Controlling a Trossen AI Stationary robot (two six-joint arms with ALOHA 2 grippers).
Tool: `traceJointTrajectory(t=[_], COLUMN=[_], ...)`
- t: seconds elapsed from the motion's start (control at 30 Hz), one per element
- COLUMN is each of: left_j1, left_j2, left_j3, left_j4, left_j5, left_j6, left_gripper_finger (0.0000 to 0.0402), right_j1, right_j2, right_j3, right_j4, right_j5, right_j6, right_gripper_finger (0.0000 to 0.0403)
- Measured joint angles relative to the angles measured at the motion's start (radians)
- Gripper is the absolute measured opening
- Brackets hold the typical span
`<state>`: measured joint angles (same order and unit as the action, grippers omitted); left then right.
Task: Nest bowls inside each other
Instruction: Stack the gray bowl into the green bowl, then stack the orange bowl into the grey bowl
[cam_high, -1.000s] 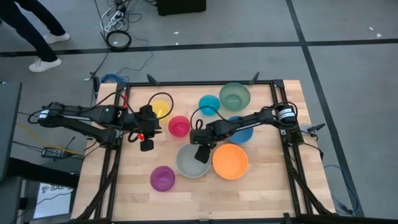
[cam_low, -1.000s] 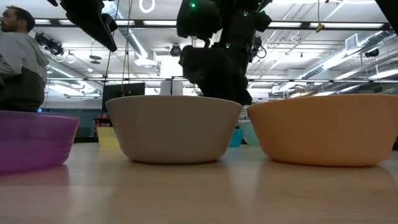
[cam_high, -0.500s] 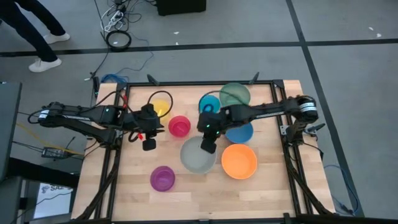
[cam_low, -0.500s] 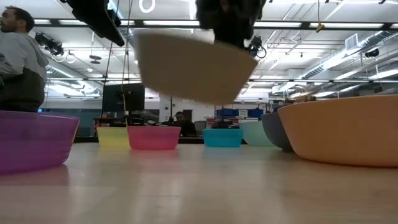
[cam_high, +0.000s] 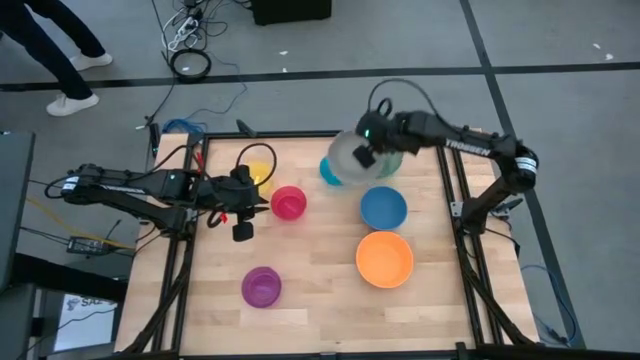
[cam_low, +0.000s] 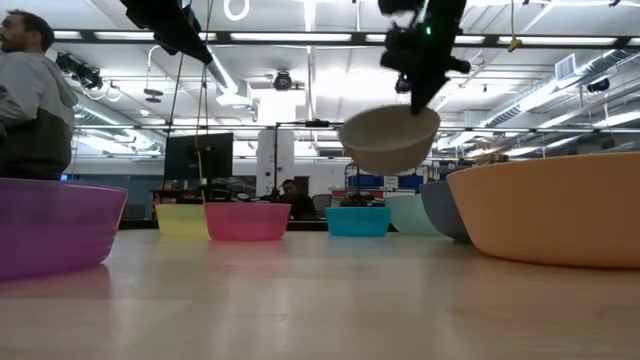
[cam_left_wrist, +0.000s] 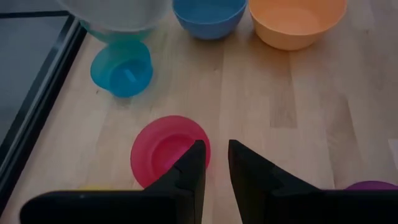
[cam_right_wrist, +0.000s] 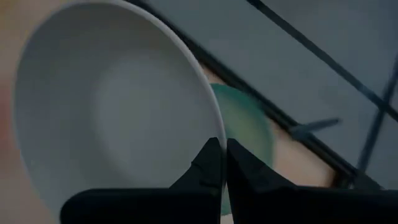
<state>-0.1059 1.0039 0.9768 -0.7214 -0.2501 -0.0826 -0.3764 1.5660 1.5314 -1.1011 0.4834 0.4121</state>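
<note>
My right gripper (cam_high: 366, 157) is shut on the grey-white bowl (cam_high: 350, 160) and holds it in the air near the far edge, over the green bowl (cam_high: 393, 158) and beside the cyan bowl (cam_high: 327, 174). On their bases on the table stand the blue bowl (cam_high: 383, 208), the orange bowl (cam_high: 385, 259), the pink bowl (cam_high: 288, 203), the yellow bowl (cam_high: 260, 172) and the purple bowl (cam_high: 261, 287). My left gripper (cam_left_wrist: 214, 147) hovers left of the pink bowl, open by a narrow gap, with nothing in it. My right gripper pinches the grey-white bowl's rim (cam_right_wrist: 210, 127), one finger inside the bowl and one outside. The fingers slant down from above onto the rim's right side (cam_low: 428, 112). The bowl hangs lifted clear and tilted, with the green bowl (cam_right_wrist: 247, 127) below it.
A dark metal frame (cam_high: 448, 190) runs around the wooden table top (cam_high: 320, 300). Bare wood lies along the near edge between the purple and orange bowls. A person (cam_low: 30, 110) stands beyond the table's left side. Cables lie on the floor behind the table.
My right gripper has taken the grey-white bowl off the table's middle, lifted it clear and swung it up and toward the far edge, over the green bowl; the bowl has tipped. The orange bowl has slid a little toward the right edge.
</note>
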Motion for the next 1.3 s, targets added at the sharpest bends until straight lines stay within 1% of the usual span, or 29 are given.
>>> traceJointTrajectory(t=[0.17, 0.3, 0.4, 0.47, 0.6, 0.73, 0.87, 0.97, 1.07, 1.2, 1.3], left_j1=[0.0, 0.0, 0.0, 0.0, 0.0, 0.0, 0.0, 0.0, 0.0, 0.0, 0.0], left_j2=[0.0, 0.0, 0.0, 0.0, 0.0, 0.0, 0.0, 0.0, 0.0, 0.0, 0.0], left_j3=[0.0, 0.0, 0.0, 0.0, 0.0, 0.0, 0.0, 0.0, 0.0, 0.0, 0.0], left_j4=[-0.004, -0.006, -0.006, -0.007, -0.006, -0.006, -0.007, -0.01, -0.01, -0.01, -0.009], left_j5=[0.0, 0.0, -0.001, -0.001, -0.001, -0.001, -0.001, -0.002, -0.002, -0.002, -0.002], left_j6=[0.0, 0.0, 0.0, 0.0, 0.0, -0.002, -0.003, -0.003, -0.004, -0.008, -0.008], left_gripper_finger=[0.0078, 0.0078, 0.0078, 0.0078, 0.0078, 0.0078, 0.0078, 0.0078, 0.0078, 0.0078, 0.0078], right_j1=[-0.178, -0.273, -0.31, -0.316, -0.314, -0.298, -0.266, -0.229, -0.166, -0.04, 0.075], right_j2=[0.02, 0.019, 0.019, 0.018, 0.018, 0.016, -0.011, -0.057, -0.127, -0.21, -0.241], right_j3=[-0.032, -0.093, -0.146, -0.184, -0.236, -0.252, -0.252, -0.252, -0.252, -0.252, -0.252], right_j4=[0.01, 0.014, 0.008, 0.034, 0.051, 0.04, 0.034, 0.025, -0.017, -0.133, -0.217], right_j5=[-0.112, -0.205, -0.245, -0.283, -0.372, -0.383, -0.358, -0.335, -0.32, -0.307, -0.257], right_j6=[-0.044, -0.047, -0.048, -0.053, -0.054, -0.025, -0.004, 0.014, 0.042, 0.137, 0.242], right_gripper_finger=[0.0, 0.0, 0.0002, 0.0013, 0.0061, 0.0114, 0.0146, 0.0153, 0.015, 0.0148, 0.0148])
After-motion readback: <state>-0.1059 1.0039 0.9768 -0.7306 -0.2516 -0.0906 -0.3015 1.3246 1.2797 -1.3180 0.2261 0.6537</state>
